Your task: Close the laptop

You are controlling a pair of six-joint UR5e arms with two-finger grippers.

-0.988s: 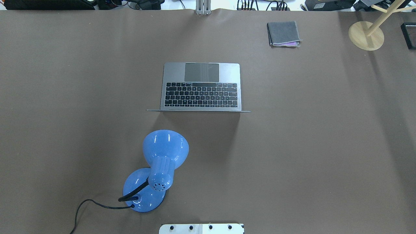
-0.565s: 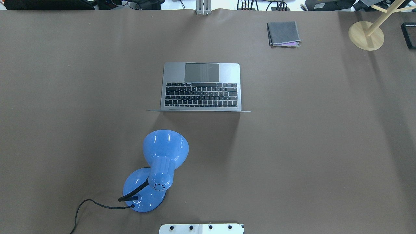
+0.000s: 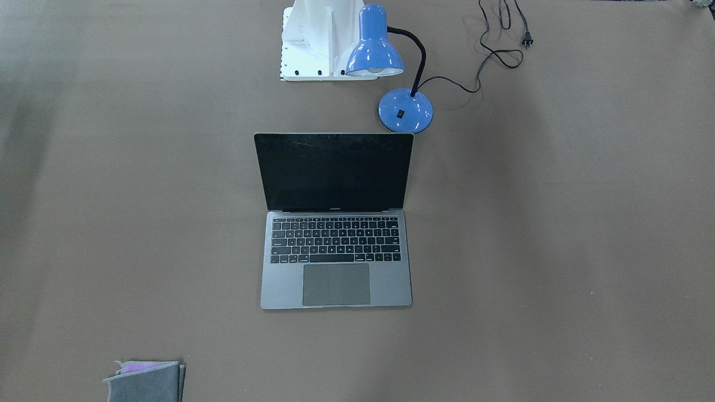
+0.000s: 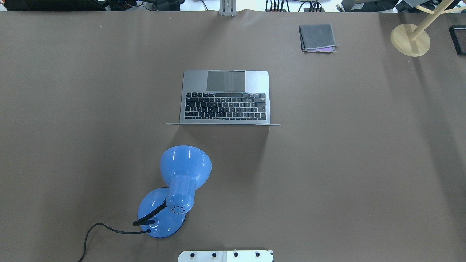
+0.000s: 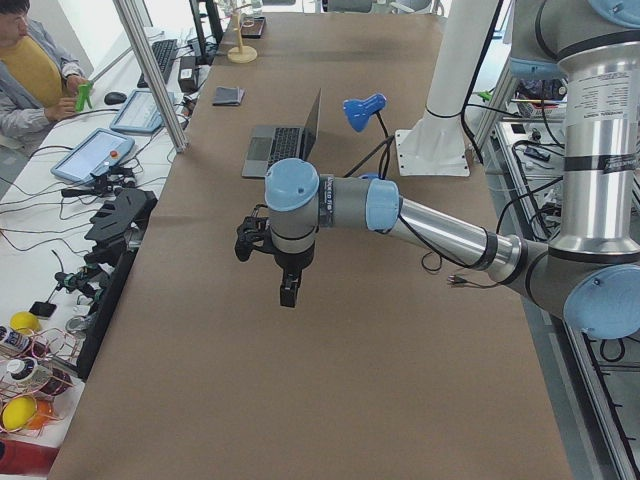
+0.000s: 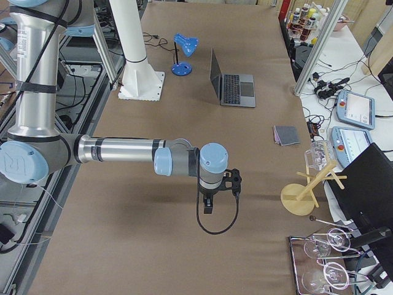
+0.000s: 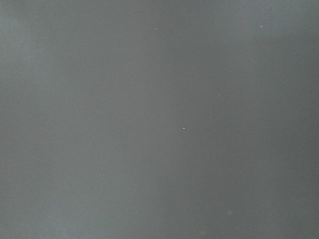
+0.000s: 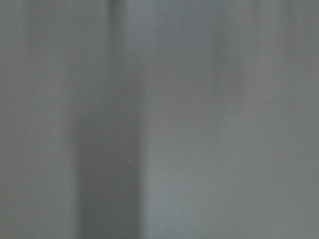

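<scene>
The laptop [image 4: 225,96] stands open in the middle of the brown table, its lid upright and edge-on from overhead. In the front-facing view its black screen [image 3: 334,172] faces the camera above the keyboard and trackpad. It also shows in the left view [image 5: 285,140] and the right view [image 6: 233,86]. My left gripper [image 5: 288,292] hangs over bare table far from the laptop, seen only in the left view. My right gripper [image 6: 207,206] hangs likewise, seen only in the right view. I cannot tell whether either is open or shut. Both wrist views show only blank table.
A blue desk lamp [image 4: 182,174] stands between the robot base [image 4: 225,255] and the laptop's lid, its cord trailing left. A folded grey cloth [image 4: 317,37] lies at the far right. A wooden stand [image 4: 410,39] is at the far right corner.
</scene>
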